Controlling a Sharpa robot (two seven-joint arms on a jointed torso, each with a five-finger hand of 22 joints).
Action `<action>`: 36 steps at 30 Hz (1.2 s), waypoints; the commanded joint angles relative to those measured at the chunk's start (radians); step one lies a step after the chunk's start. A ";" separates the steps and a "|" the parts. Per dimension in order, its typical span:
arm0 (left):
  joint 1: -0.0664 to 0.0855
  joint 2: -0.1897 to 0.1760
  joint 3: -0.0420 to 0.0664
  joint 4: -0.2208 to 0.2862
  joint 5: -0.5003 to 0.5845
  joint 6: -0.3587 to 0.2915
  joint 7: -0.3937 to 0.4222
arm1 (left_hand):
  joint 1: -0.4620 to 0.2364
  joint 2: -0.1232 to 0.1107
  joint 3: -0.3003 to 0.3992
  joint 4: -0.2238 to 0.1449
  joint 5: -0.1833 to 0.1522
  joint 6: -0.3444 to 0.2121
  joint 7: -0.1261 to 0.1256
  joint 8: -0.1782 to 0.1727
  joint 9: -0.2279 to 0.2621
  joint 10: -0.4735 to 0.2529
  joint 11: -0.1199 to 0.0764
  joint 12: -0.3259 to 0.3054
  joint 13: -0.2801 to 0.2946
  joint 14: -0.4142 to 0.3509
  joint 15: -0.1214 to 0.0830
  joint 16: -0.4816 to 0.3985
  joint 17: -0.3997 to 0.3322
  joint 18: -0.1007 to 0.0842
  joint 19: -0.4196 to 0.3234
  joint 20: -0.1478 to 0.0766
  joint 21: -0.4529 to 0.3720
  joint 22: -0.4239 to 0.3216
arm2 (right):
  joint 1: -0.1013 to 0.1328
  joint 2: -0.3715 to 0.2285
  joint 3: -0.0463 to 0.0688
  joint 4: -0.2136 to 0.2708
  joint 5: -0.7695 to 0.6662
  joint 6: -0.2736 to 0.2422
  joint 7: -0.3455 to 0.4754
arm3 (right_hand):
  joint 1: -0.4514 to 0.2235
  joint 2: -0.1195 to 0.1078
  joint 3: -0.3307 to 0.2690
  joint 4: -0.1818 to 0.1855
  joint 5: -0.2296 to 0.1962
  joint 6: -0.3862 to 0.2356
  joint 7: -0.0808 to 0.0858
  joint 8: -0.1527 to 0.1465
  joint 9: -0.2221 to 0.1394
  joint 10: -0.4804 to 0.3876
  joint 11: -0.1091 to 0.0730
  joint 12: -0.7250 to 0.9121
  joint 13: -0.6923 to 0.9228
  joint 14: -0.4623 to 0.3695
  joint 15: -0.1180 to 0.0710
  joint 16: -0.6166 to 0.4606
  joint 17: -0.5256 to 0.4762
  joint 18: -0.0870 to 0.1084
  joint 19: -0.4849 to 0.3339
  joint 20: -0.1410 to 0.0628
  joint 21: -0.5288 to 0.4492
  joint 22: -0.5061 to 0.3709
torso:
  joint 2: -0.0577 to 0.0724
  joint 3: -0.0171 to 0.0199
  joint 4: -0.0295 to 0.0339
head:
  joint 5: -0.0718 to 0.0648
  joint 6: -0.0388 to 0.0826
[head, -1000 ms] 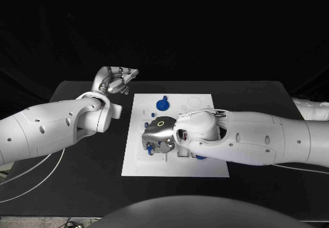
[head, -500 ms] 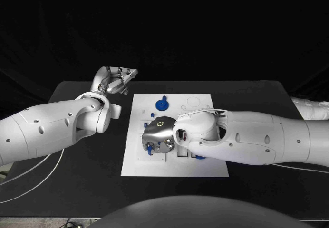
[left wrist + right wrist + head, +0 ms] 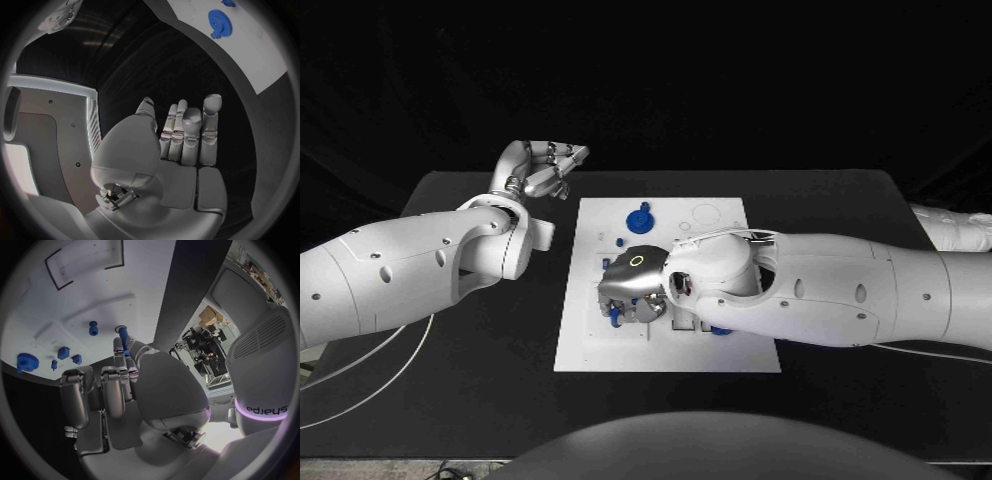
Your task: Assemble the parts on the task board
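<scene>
The right hand (image 3: pixel 635 285) pinches a blue peg (image 3: pixel 124 335) over the near-left part of the task board (image 3: pixel 733 352), well apart from the left hand (image 3: pixel 545 168) idling with fingers curled, empty, beyond the board's far-left corner; a tilted peg could jam or slip free

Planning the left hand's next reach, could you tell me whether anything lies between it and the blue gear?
Nothing visible does: between the left hand and the blue gear lie just bare table and task board.
</scene>
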 commanded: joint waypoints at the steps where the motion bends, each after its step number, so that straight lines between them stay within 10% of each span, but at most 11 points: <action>1: 0.001 0.001 0.001 0.001 -0.005 0.012 0.012 | 0.001 0.005 -0.006 -0.001 0.004 -0.003 -0.001 0.003 0.002 -0.003 -0.003 0.006 0.002 0.005 0.001 -0.006 -0.001 0.003 0.006 -0.002 -0.007 0.000 | -0.006 -0.001 -0.006 -0.001 -0.010 0.056 -0.009 | 0.000 0.003 0.001 0.002 0.003 0.012 0.004 0.004 0.001 -0.007 0.003 -0.004 -0.001 0.106 -0.006 0.004 0.263 -0.007 0.107 0.000 0.004 0.263 | 0.001 -0.0002 -0.0005 | 0.000 0.000; 19: 0.001 0.002 0.001 0.001 -0.005 0.013 0.012 | 0.001 0.005 -0.006 -0.001 0.004 -0.003 -0.001 0.003 0.002 -0.003 -0.003 0.006 0.002 0.005 0.001 -0.006 -0.001 0.003 0.006 -0.002 -0.007 0.000 | -0.006 0.001 -0.006 0.000 -0.010 0.065 -0.015 | -0.002 -0.004 0.001 0.003 0.001 -0.005 0.002 -0.007 -0.003 -0.026 0.002 -0.006 -0.002 0.106 -0.009 0.004 0.263 -0.007 0.107 -0.003 0.004 0.263 | 0.000 -0.0003 0.0000 | -0.003 0.000; 31: 0.001 0.003 0.001 -0.001 -0.005 0.015 0.012 | 0.001 0.005 -0.006 -0.001 0.004 -0.003 -0.001 0.003 0.002 -0.003 -0.003 0.006 0.002 0.005 0.001 -0.006 -0.001 0.003 0.006 -0.002 -0.007 0.000 | -0.006 -0.002 -0.006 0.000 -0.010 0.006 -0.029 | -0.086 -0.111 -0.101 0.012 -0.003 -0.459 -0.031 -0.026 -0.031 -0.250 0.058 -0.003 0.001 0.106 0.037 0.004 0.263 -0.007 0.107 0.033 0.004 0.263 | 0.001 -0.0003 0.0002 | -0.004 0.000; 36: 0.001 0.004 0.001 0.000 -0.005 0.016 0.013 | 0.001 0.005 -0.006 -0.001 0.004 -0.003 -0.001 0.003 0.002 -0.003 -0.003 0.006 0.002 0.005 0.001 -0.006 -0.001 0.003 0.006 -0.002 -0.007 0.000 | -0.006 -0.010 -0.006 0.003 0.006 -0.072 -0.020 | -0.120 -0.121 -0.142 0.022 -0.005 -0.495 -0.033 -0.023 -0.029 -0.269 0.059 0.000 0.003 0.106 0.035 0.004 0.263 -0.007 0.107 0.036 0.004 0.263 | 0.001 -0.0002 0.0007 | -0.002 0.000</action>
